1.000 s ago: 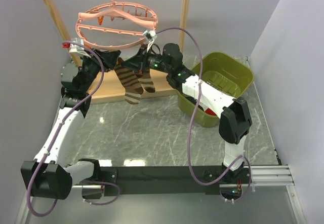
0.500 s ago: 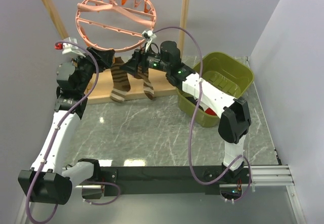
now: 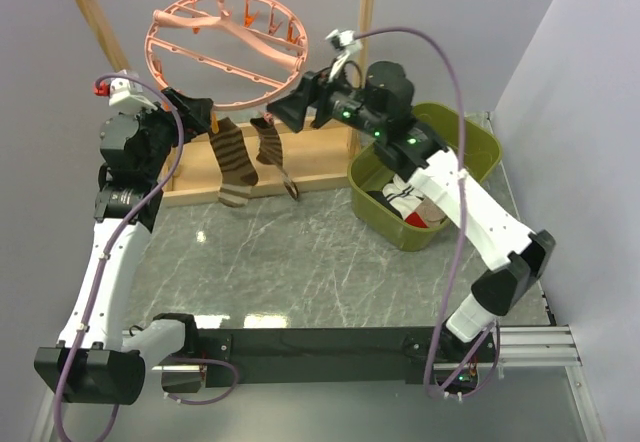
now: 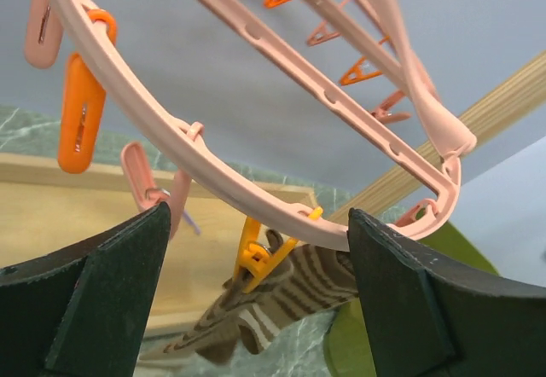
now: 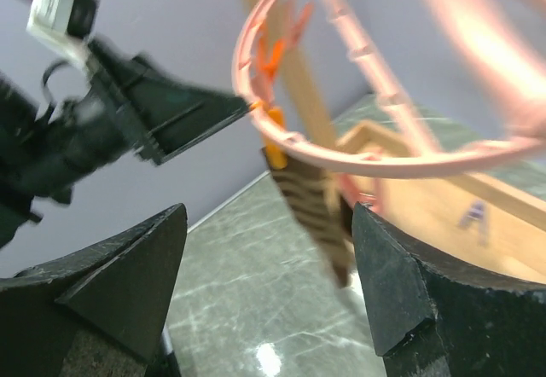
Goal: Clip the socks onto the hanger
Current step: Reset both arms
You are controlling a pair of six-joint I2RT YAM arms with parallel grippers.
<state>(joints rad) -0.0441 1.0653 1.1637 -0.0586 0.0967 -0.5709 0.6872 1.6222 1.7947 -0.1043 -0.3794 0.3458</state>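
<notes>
The socks point(image 3: 236, 162) hang from clips on the near rim of the hanger point(image 4: 153, 104) – itself hooked over the wooden rack point(image 3: 365, 22) – so the left gripper point(image 3: 193, 109) and right gripper point(image 3: 292, 102) flank the ring, jaws wide and empty, since the clips carry the load.

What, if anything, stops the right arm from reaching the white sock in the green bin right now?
Probably nothing, so likely yes. The green bin is open-topped by that arm, the white sock lies uncovered inside, and the right gripper is open and empty near the hanger.
</notes>
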